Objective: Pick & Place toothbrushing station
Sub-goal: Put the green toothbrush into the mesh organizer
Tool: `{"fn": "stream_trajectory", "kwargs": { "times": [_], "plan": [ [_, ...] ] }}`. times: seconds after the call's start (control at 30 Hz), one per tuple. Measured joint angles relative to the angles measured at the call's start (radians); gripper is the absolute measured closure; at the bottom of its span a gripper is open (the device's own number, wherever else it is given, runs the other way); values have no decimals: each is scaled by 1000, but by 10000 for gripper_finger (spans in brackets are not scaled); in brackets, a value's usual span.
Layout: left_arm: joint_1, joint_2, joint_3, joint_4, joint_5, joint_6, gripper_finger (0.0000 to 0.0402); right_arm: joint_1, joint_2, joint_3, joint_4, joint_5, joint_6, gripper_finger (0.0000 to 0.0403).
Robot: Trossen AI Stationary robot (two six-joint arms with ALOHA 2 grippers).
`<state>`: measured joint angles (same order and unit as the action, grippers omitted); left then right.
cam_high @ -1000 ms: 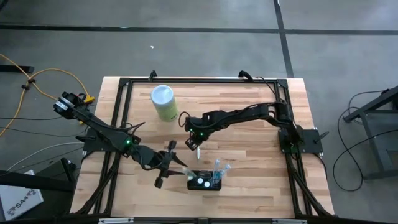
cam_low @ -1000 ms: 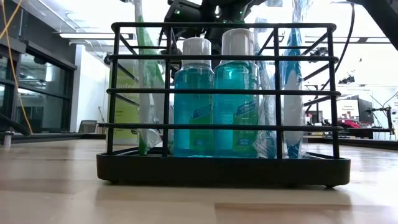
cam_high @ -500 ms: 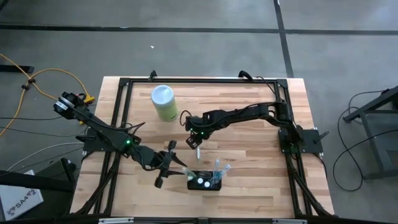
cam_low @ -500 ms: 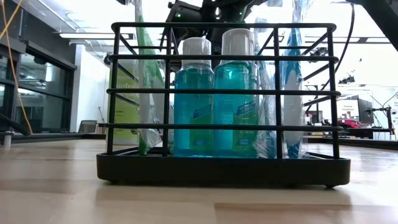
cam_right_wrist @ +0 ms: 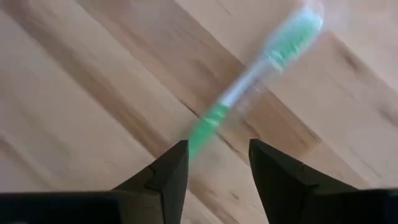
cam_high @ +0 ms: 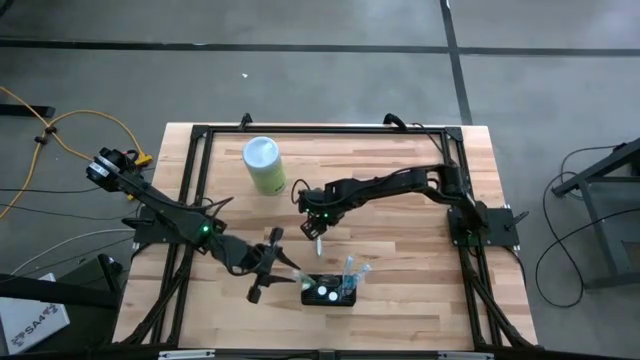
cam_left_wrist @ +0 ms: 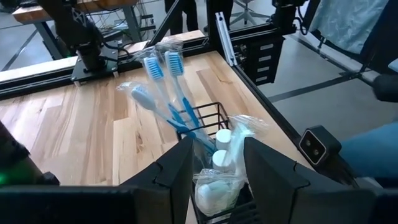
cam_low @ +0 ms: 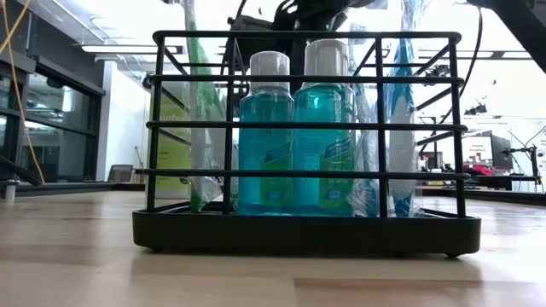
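The toothbrushing station, a small black wire-sided rectangular holder [cam_high: 329,291], stands near the front edge of the pale wooden table [cam_high: 400,200]. In the low view it holds two blue-filled clear bottles with white caps [cam_low: 294,136] and wrapped toothbrushes.

The right gripper [cam_high: 316,222] hangs over the middle of the table, a little behind the holder. Its fingers are spread, and between them the right wrist view shows a green-and-white toothbrush in clear wrap [cam_right_wrist: 249,87] lying flat on the wood, apart from both fingers. In that view the brush's long axis runs slantwise through the gap rather than squarely across it. Nothing is pinched.

The left gripper [cam_high: 268,268] sits just beside the holder on its left side, fingers parted and empty. The left wrist view looks past them at blue toothbrushes in clear wrappers [cam_left_wrist: 165,81] standing up out of the holder.

The coming move seems to turn on the loose green brush: it lies directly beneath the right gripper, which is clearly the nearer arm. A descent would likely need the wrist turned so the fingers close across the handle.
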<state>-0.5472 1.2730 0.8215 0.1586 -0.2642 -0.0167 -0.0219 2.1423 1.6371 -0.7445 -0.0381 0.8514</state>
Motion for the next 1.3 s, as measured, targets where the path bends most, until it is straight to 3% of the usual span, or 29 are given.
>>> {"fn": "stream_trajectory", "kwargs": {
  "times": [0.17, 0.5, 0.63, 0.87, 1.3],
  "plan": [
    [-24, 0, 0, 8, 1, 26, 266, 0, 43, -2, 9, -51, 14, 243],
    [-59, 0, 0, 22, 4, 55, 266, 0, 53, -1, 18, -40, 47, 247],
    [-59, 0, 0, 22, 3, 55, 266, -1, 53, -1, 16, -47, 64, 285],
    [-58, 0, 0, 22, 3, 55, 266, -6, 53, -2, 19, -77, 61, 388],
    [-58, 0, 0, 22, 0, 55, 266, -20, 53, -2, 23, -96, 35, 397]
  ]
}}
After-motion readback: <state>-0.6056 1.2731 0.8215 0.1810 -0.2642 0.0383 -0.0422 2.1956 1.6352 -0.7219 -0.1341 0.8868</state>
